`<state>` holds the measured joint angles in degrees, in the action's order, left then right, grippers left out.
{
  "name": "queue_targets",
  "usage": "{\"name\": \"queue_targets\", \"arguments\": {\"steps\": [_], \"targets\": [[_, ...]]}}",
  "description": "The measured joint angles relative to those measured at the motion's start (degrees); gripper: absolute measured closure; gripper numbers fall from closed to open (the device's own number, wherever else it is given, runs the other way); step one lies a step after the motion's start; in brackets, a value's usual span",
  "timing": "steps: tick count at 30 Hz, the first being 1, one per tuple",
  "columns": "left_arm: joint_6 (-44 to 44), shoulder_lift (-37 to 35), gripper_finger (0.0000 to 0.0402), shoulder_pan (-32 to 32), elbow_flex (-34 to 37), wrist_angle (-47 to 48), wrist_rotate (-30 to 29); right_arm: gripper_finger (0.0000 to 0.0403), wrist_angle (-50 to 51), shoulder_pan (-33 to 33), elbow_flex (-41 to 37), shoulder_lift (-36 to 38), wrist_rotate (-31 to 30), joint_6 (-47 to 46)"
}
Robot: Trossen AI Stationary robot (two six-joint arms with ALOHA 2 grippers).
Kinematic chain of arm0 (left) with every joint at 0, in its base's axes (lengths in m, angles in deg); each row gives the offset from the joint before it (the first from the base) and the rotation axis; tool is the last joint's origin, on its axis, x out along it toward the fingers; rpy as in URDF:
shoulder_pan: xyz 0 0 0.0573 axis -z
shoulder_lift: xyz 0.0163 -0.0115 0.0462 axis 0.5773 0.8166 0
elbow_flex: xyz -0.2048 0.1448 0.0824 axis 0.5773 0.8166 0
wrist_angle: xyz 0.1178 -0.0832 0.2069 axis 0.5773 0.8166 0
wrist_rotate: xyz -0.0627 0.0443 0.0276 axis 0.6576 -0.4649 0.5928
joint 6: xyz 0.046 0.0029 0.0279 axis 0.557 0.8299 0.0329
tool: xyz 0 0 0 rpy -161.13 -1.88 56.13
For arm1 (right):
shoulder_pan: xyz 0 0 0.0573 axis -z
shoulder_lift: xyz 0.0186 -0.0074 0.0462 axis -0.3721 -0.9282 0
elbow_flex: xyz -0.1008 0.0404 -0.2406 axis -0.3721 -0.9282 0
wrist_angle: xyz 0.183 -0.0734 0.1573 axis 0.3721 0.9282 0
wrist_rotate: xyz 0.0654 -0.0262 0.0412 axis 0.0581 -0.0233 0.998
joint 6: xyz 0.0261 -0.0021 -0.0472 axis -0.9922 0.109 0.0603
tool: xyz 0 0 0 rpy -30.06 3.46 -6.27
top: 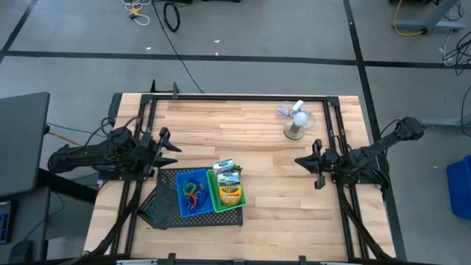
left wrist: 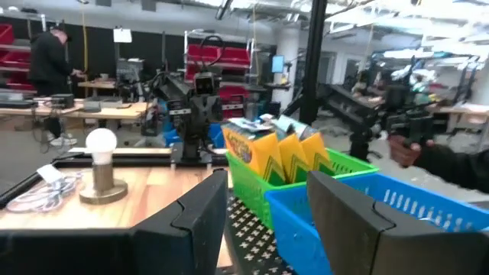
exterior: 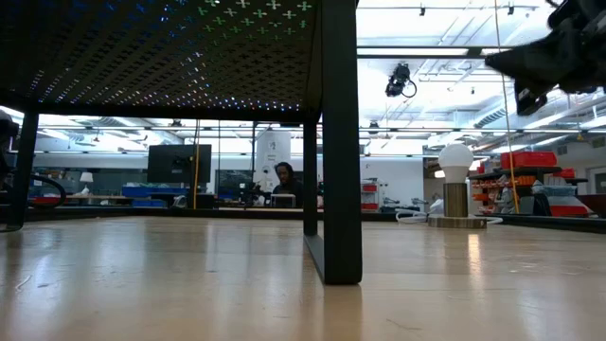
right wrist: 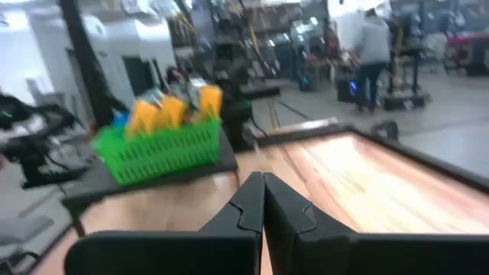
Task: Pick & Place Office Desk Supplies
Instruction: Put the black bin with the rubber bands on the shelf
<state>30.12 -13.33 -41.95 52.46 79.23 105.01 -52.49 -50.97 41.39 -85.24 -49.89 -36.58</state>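
Observation:
On the black mesh tray (top: 168, 184) near the table's front stand a blue bin (top: 193, 193) holding coloured rubber-band loops (top: 193, 190) and a green bin (top: 228, 193) holding a yellow crayon box (top: 230, 193) and green-white small boxes (top: 224, 166). My left gripper (top: 171, 143) hangs open above the table's left side, just left of the tray, with nothing between its fingers (left wrist: 200, 218). It looks level at the blue bin (left wrist: 397, 221) and green bin (left wrist: 306, 187). My right gripper (top: 300, 160) hovers shut at the table's right side, pointing level toward the green bin (right wrist: 157, 149).
A white-bulbed lamp (top: 296, 121) on a round base stands at the far right with its cable coiled beside it. The tray stands raised on black legs (exterior: 336, 142). Bare wood lies between the tray and my right gripper. People work in the room behind.

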Motion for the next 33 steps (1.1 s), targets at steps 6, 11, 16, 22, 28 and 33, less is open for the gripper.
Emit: {"name": "queue_targets", "arguments": {"steps": [6, 11, 16, 22, 28, 33], "targets": [[-0.58, 1.59, 0.0214, -0.04, -1.02, 2.87, -3.76, 0.0396, -0.04, 2.10, 0.00, -8.37, 0.09, -2.87], [-6.57, 1.83, 0.0214, -0.01, -4.57, 10.66, -3.05, 0.0396, -0.04, 2.10, 0.00, -12.59, 1.35, -3.22], [-8.56, 2.73, 0.0231, 0.06, -14.88, 24.81, -7.58, 0.0396, -0.06, 2.10, 0.00, -13.85, 1.33, -3.22], [-13.83, 6.29, 0.0344, 0.06, -23.77, 35.70, -9.79, 0.0396, -0.07, 2.10, 0.00, -13.85, 1.32, -3.04], [-21.39, 14.02, 0.0396, 0.06, -27.83, 46.08, -6.38, 0.0396, 0.45, 2.10, 0.00, -13.85, 1.30, -2.54], [-24.34, 22.66, 0.0398, 0.06, -36.52, 63.96, -9.91, 0.0396, 0.42, 2.10, 0.00, -13.83, 1.28, -2.44]]}}
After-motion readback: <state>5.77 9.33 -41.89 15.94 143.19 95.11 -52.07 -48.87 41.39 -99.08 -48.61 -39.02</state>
